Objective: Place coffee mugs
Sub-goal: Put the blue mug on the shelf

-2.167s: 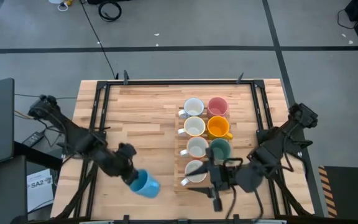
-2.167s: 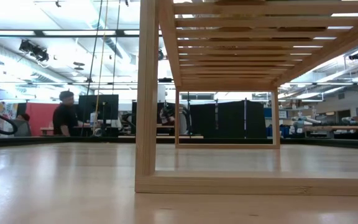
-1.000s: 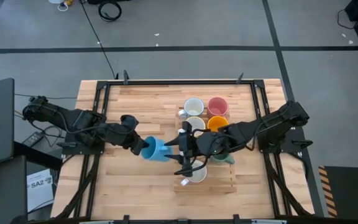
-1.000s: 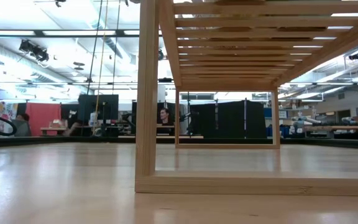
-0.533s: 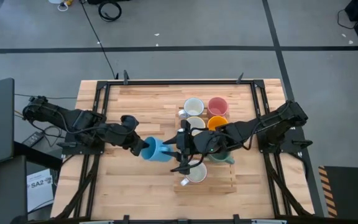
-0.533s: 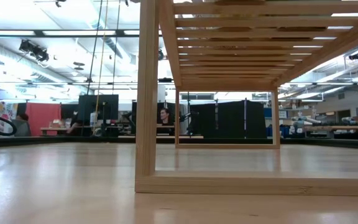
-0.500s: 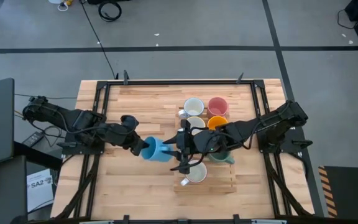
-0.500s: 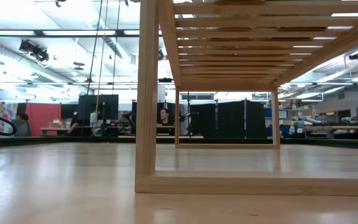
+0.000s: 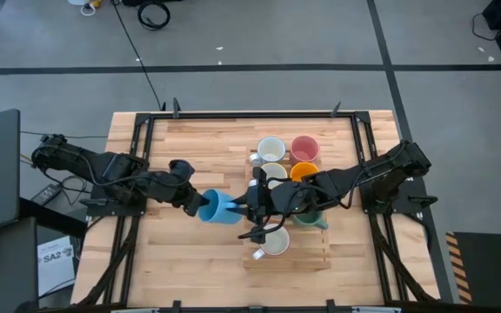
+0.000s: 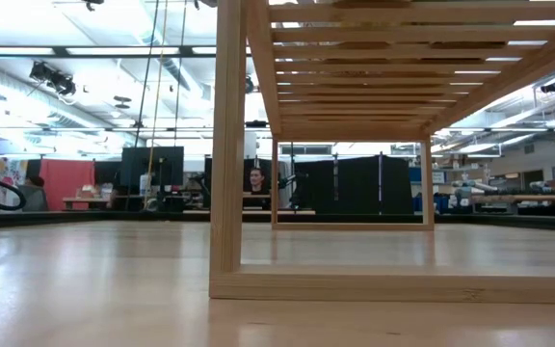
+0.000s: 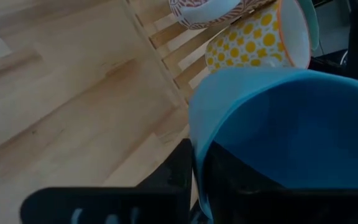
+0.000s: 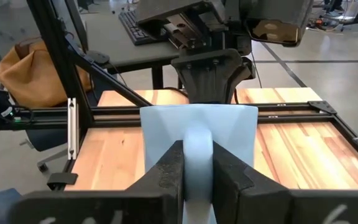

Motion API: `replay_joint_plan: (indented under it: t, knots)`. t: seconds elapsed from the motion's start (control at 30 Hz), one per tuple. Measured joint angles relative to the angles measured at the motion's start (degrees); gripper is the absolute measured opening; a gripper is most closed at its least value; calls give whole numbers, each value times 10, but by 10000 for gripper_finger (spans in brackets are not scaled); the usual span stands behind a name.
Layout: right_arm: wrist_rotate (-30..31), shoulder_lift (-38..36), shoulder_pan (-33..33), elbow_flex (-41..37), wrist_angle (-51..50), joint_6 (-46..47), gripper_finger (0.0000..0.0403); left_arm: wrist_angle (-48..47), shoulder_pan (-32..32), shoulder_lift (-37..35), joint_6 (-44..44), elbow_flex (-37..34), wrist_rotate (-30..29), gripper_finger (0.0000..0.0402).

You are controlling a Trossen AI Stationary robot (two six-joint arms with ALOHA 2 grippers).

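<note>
Handover mid-air: left gripper (image 9: 200,207) fingers grasp blue mug (image 9: 220,209) rim; right gripper (image 9: 252,211) fingers clenched on its handle. Mistimed release risks dropping it onto desk (image 9: 190,148).

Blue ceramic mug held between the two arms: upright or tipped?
Tipped. The blue ceramic mug lies sideways in the air; the left gripper clamps its rim and the right gripper closes on its handle.

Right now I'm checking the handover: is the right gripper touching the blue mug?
Touching. In the right wrist view, the right gripper pinches the blue mug by its handle, no gap showing.
</note>
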Motion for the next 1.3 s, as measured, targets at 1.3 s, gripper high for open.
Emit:
replay_joint_plan:
  t: [1.3]
  knots:
    - [-17, -4, 6, 0, -6, 2, 55, -1, -2, 0, 3, 0, 6, 107]
